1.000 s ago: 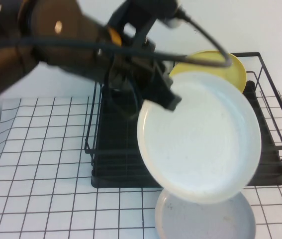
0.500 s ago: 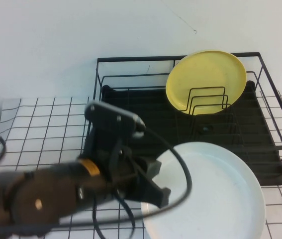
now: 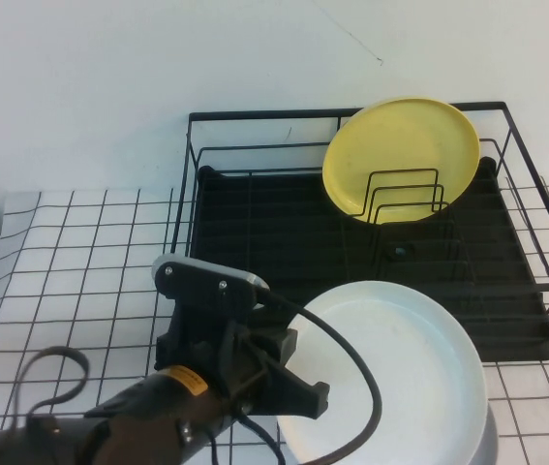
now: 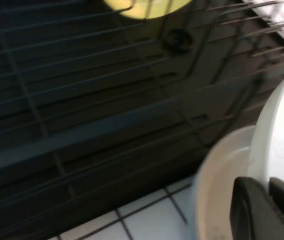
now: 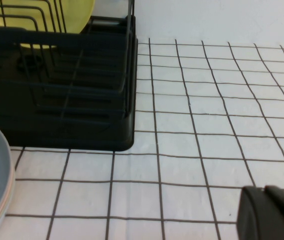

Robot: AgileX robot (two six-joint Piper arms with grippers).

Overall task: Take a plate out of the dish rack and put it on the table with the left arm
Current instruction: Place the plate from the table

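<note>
The glossy white plate hangs low in front of the black dish rack, over the near part of the gridded table. My left gripper is shut on the plate's left rim, the arm reaching in from the bottom left. In the left wrist view the two dark fingers pinch the white rim between them. My right gripper is out of the high view; it hovers shut and empty over bare table to the right of the rack.
A duller grey plate lies on the table right under the white one, its pale inside showing. A yellow plate stands upright in the rack's dividers at the back right. Open grid lies left of the rack.
The left arm has swung down and toward the near edge, carrying the white plate from above the rack to low over the grey plate in front of it.
</note>
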